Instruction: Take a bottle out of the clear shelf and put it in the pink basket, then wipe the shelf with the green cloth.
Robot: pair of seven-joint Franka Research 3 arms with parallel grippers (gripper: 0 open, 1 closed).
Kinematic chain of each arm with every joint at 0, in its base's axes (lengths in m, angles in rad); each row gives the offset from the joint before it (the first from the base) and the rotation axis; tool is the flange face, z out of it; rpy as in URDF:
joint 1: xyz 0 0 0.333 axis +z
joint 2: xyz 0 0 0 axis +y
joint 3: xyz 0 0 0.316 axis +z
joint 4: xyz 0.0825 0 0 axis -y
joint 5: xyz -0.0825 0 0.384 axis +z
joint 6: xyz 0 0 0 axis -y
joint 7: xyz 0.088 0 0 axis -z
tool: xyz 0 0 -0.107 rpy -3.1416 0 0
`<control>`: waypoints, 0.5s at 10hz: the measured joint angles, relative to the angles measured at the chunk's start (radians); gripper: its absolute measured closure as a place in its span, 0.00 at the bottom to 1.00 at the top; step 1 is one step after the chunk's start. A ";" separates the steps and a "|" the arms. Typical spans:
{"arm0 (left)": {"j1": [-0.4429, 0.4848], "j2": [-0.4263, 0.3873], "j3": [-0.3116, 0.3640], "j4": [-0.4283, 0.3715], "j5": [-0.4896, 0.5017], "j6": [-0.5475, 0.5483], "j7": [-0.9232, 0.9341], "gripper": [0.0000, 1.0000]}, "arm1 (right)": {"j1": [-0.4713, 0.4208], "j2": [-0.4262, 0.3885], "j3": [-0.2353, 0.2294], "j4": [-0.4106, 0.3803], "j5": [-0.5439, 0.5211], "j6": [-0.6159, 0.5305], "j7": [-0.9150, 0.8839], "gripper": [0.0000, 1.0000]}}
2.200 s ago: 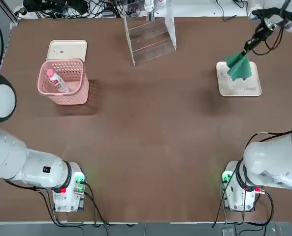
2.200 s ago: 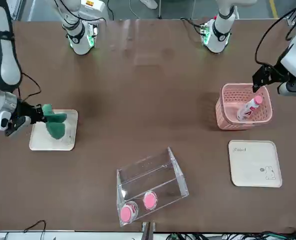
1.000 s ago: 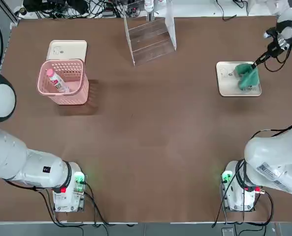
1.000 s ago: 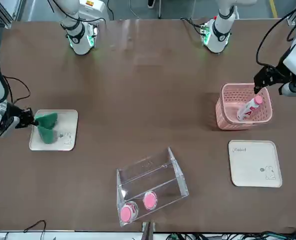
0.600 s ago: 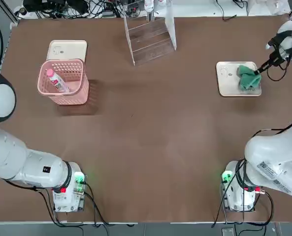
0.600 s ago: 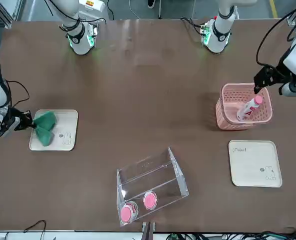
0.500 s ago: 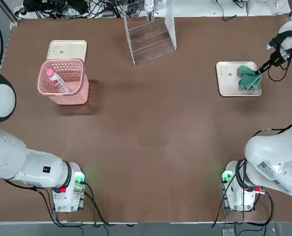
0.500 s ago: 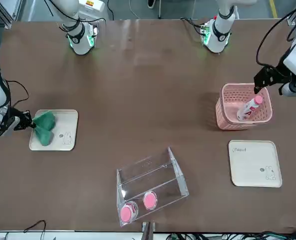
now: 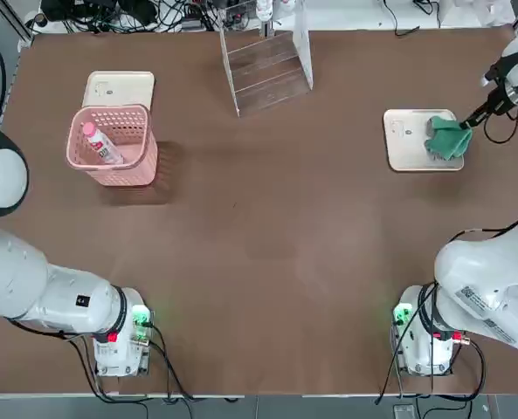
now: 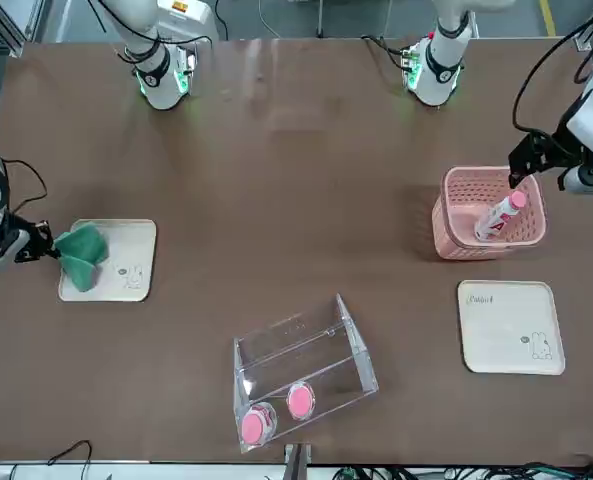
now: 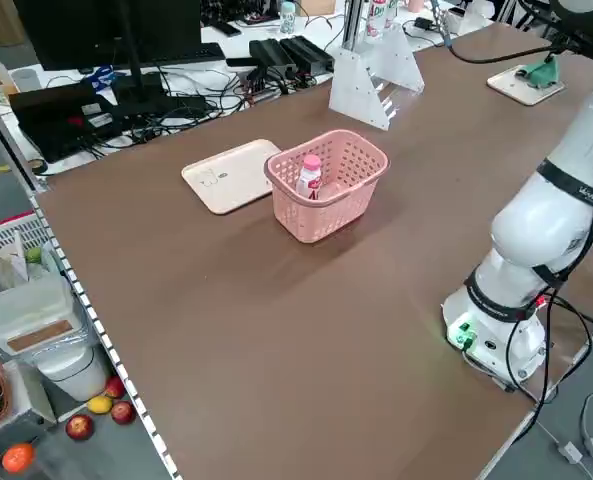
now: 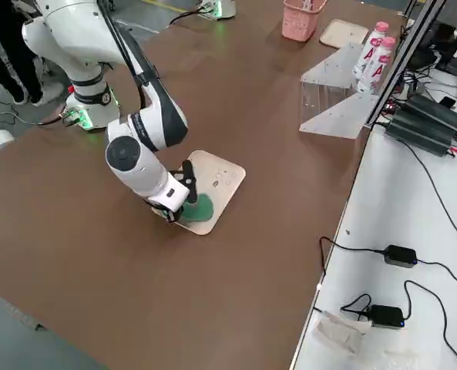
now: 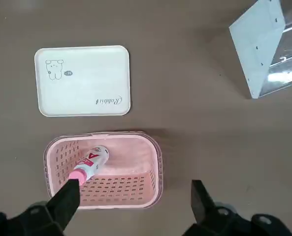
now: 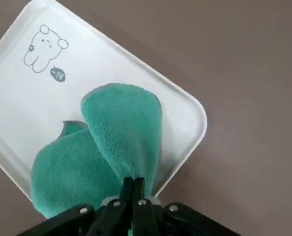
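- In the top view, the pink basket [image 9: 112, 144] stands at the upper left, just below a cream tray [image 9: 119, 88].
- The bottle [image 9: 100, 143] lies tilted inside the basket, pink cap up.
- The left gripper [image 13: 136, 204] hangs above the basket, jaws spread wide and holding nothing.
- The clear shelf [image 9: 265, 61] sits at the top centre, near the table's far edge; in the front view two more pink-capped bottles [image 10: 276, 412] show in it.
- At the right, the green cloth [image 9: 446, 138] rests on a second cream tray [image 9: 404, 140], draped over its outer edge.
- The right gripper [image 9: 480, 115] sits low at the right edge, its jaws clenched on the cloth's edge.
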 joint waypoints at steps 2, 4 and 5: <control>0.004 0.000 0.001 0.000 0.000 0.000 0.000 0.00 | 0.000 0.011 0.001 0.002 0.000 0.015 -0.001 0.85; 0.006 0.001 0.001 0.000 0.000 0.000 0.000 0.00 | 0.001 0.016 0.002 0.004 0.000 0.017 -0.001 0.56; 0.006 0.002 0.002 0.000 0.000 0.000 -0.001 0.00 | 0.001 0.017 0.002 0.006 0.000 0.017 -0.001 0.39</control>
